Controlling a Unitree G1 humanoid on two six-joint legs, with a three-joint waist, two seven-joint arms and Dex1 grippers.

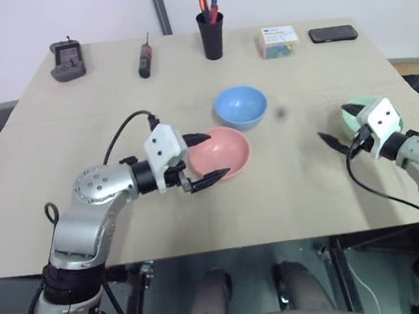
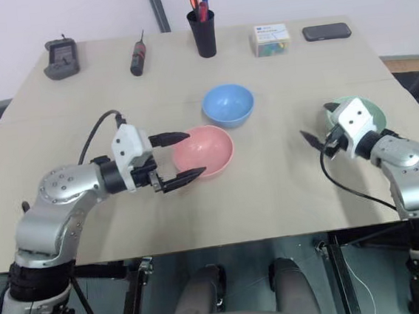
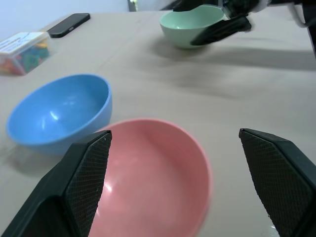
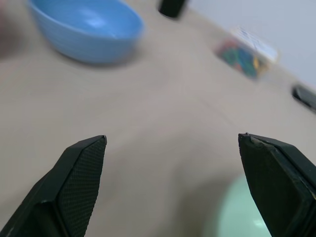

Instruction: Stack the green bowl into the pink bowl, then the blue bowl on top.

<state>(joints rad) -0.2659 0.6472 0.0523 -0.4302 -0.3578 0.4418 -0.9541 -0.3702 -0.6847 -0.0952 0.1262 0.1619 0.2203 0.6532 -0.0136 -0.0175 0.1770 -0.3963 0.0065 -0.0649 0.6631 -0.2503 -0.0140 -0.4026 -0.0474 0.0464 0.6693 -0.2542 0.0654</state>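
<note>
Pink bowl [image 1: 220,151], table [image 1: 200,217] centre: empty, at my wide-open left claw [image 1: 204,157]. Green bowl [image 1: 355,113], right edge: by my wide-open right claw [image 1: 338,125].

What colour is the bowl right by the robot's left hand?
Salmon pink. The pink bowl shows best in the left wrist view.

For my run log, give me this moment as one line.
left gripper: open at pink bowl | right gripper: open by green bowl | blue bowl: unstacked

Pink bowl [image 1: 220,151] upright mid-table, blue bowl [image 1: 240,106] apparently touching behind it, green bowl [image 2: 358,117] well right.
</note>
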